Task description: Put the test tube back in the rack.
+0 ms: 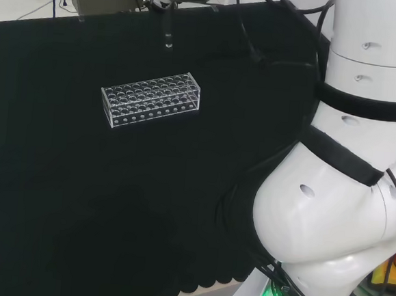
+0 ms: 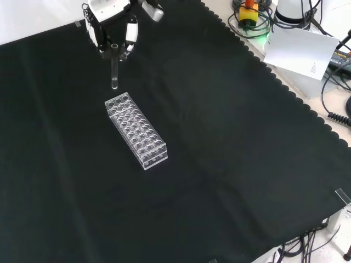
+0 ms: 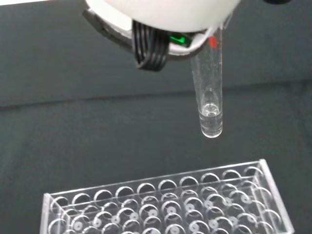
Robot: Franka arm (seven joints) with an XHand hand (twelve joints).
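I see the robot hand at the top of the front view, with its fingers curled in and pinching the upper end of the test tube. The tube hangs below the hand, close to upright, with its rounded closed end pointing down. In the wrist view a little clear liquid seems to sit at the bottom of the tube, though I am not fully sure of it.

The rack is a clear block with many round holes, lying on the black cloth of the tabletop. All holes that I can see look empty. Its long axis runs in the front view from upper left to lower right.

The relation that matters to me is this: the tip of the tube is in the air, not yet over the rack. In the front view it hangs just beyond the upper short end of the rack; in the head view it is farther off than the rack and a little right of its middle. So I judge the hand must bring the tube toward that near end, keep it vertical over one hole, and only then go down. A small tilt could make the tip hit the edge of a hole.
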